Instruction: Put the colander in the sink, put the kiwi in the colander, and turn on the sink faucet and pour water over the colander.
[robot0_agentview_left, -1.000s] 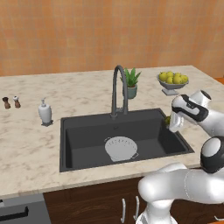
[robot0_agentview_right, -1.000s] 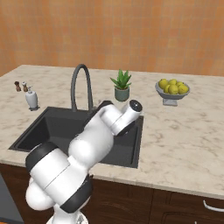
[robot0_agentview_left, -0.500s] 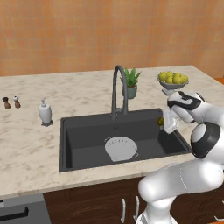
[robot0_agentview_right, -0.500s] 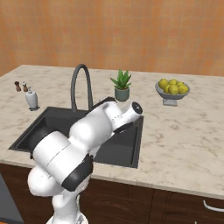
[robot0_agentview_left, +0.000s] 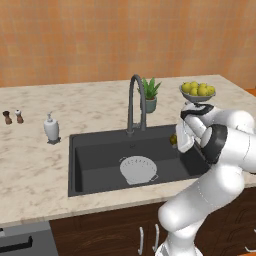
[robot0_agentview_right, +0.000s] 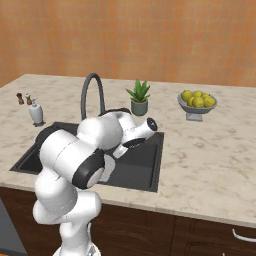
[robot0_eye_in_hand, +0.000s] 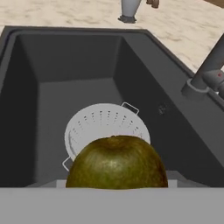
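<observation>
From the left base view I see the colander (robot0_agentview_left: 138, 169) sitting on the floor of the sink (robot0_agentview_left: 90, 160), about midway along it and nearer the front wall, with the sink faucet (robot0_agentview_left: 136, 102) rising from the counter (robot0_agentview_left: 35, 170) at the sink's back edge. My gripper (robot0_agentview_left: 176, 141) hangs over the right end of the sink, and a sliver of the kiwi (robot0_agentview_left: 173, 139) shows greenish against the white hand. A soap dispenser (robot0_agentview_left: 51, 128) stands near the sink's back left corner, a potted plant (robot0_agentview_left: 149, 95) behind the faucet, and a bowl of lemons (robot0_agentview_left: 197, 92) toward the counter's back right corner. From the right base view the arm covers most of the sink (robot0_agentview_right: 145, 165); I can see the faucet (robot0_agentview_right: 92, 95) arching behind it, the plant (robot0_agentview_right: 139, 98) and the lemon bowl (robot0_agentview_right: 196, 103) farther right. In the hand view the kiwi (robot0_eye_in_hand: 116, 162) sits close at the bottom, held in my gripper, whose fingertips just show on either side of it. The colander (robot0_eye_in_hand: 105, 127) lies beyond it on the sink (robot0_eye_in_hand: 52, 70) floor, and the faucet base (robot0_eye_in_hand: 199, 83) stands at the right rim.
</observation>
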